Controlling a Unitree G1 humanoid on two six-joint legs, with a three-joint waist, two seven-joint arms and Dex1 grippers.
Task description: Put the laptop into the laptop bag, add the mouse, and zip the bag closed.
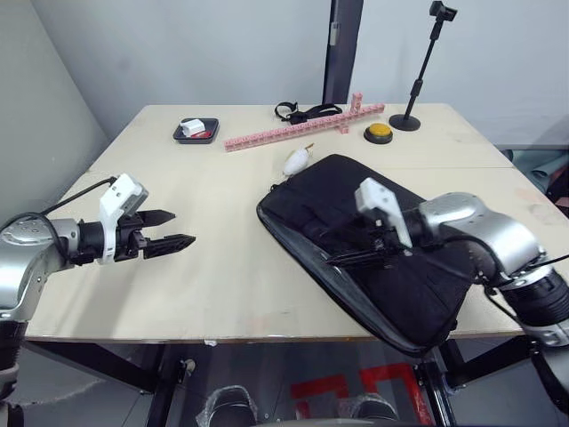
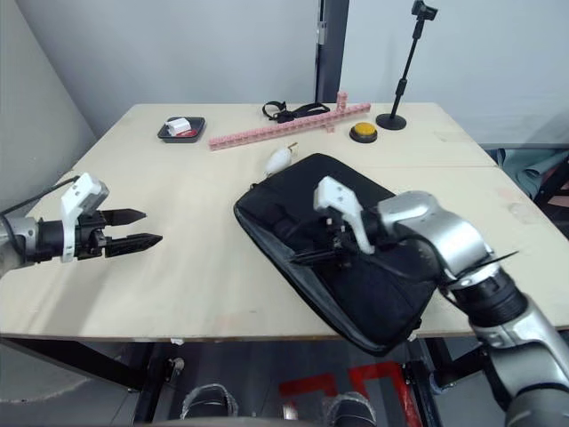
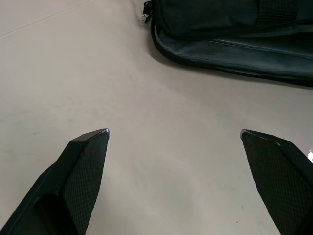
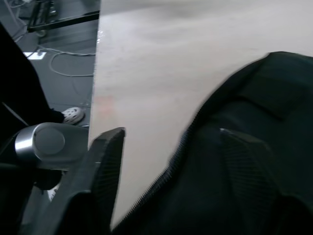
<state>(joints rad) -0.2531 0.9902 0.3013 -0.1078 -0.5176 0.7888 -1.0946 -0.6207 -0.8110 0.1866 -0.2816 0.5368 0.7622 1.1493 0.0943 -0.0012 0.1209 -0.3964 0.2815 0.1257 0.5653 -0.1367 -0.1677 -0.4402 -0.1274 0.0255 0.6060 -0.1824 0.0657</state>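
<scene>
Laptop bag (image 1: 373, 249) on table (image 1: 204, 267), right tool (image 1: 356, 251) above

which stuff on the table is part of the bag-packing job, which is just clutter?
Job: laptop bag, under the right gripper; left gripper, open over bare table.

Clutter: white oval lump with orange piece; pink block bar; yellow button; black tray; black strap; stand.

You have bare worktop (image 1: 204, 267) left of the laptop bag (image 1: 356, 249), open for passing; behind the laptop bag, a white lump (image 1: 296, 160), pink block strip (image 1: 302, 126), small tray (image 1: 196, 131), yellow button (image 1: 379, 133) and stand (image 1: 407, 120) crowd the far edge.
</scene>
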